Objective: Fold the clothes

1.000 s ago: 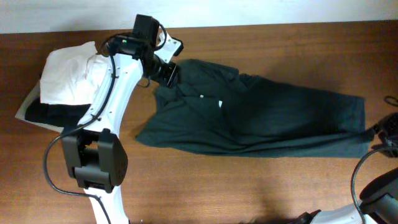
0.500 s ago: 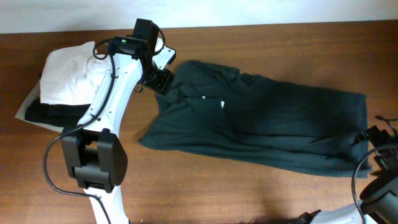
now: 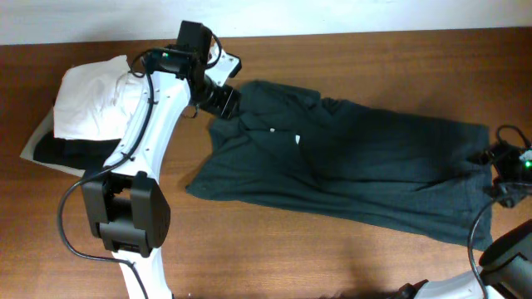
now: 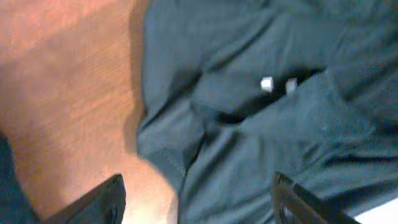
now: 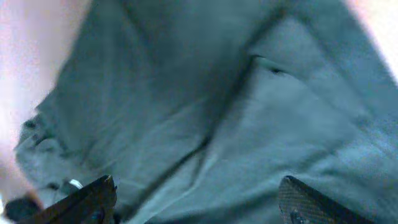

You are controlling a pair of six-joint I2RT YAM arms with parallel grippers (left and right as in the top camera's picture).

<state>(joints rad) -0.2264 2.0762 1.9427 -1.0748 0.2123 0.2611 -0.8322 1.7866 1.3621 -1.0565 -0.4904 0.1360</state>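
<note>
The shirt (image 3: 349,170) lies rumpled across the table (image 3: 374,58). The left gripper (image 3: 223,97) is wide open above one end, holding nothing. The right gripper (image 5: 199,196) is wide open above the other end, holding nothing.

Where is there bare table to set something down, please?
Bare table runs along the near edge below the dark T-shirt, and along the far edge above it. The left end is crowded: folded white garment and left arm.
</note>
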